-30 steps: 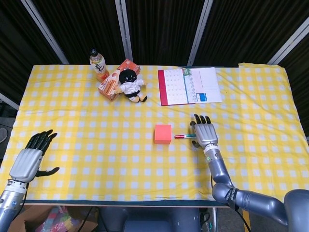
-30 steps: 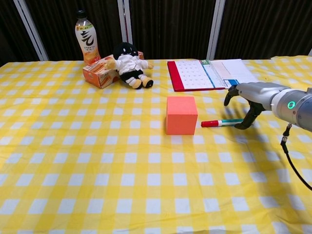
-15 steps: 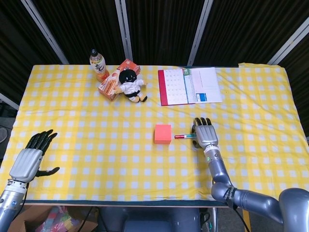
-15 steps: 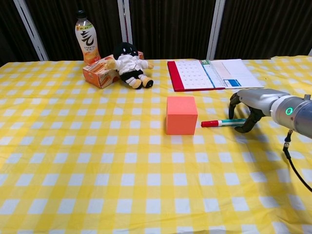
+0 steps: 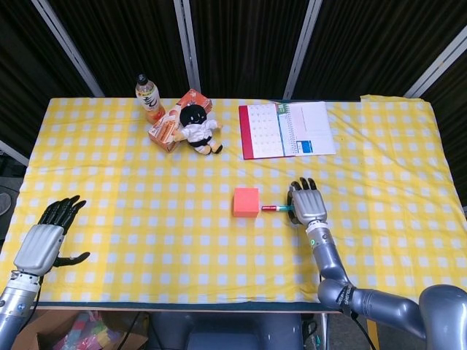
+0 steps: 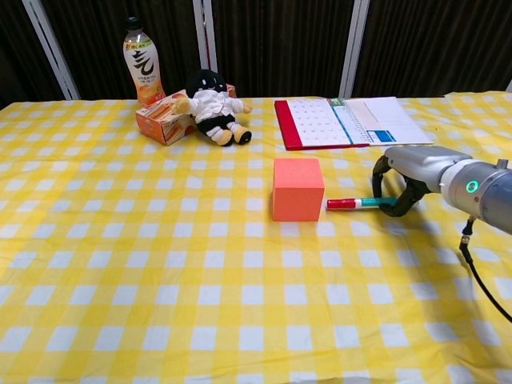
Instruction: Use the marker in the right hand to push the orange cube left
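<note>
The orange cube (image 5: pixel 246 202) (image 6: pixel 298 189) sits on the yellow checked cloth near the table's middle. Just to its right lies the marker (image 5: pixel 274 208) (image 6: pixel 358 203), red cap toward the cube and teal body pointing right. The cap's tip is very close to the cube's right face; I cannot tell whether they touch. My right hand (image 5: pixel 308 204) (image 6: pixel 410 173) has its fingers curled down around the marker's far end and grips it low on the cloth. My left hand (image 5: pixel 48 236) hovers open by the front left corner, seen only in the head view.
Along the back stand a drink bottle (image 5: pixel 148 95) (image 6: pixel 142 70), an orange box (image 5: pixel 173 122) (image 6: pixel 162 122) and a plush doll (image 5: pixel 198 127) (image 6: pixel 211 109). An open calendar (image 5: pixel 286 129) (image 6: pixel 344 122) lies back right of the cube. The table's front edge (image 5: pixel 182 303) runs below.
My right hand's fingers have curled down around the marker's end. The marker has slid a little left, its red cap closing on the cube. The cube and left hand have not moved.
</note>
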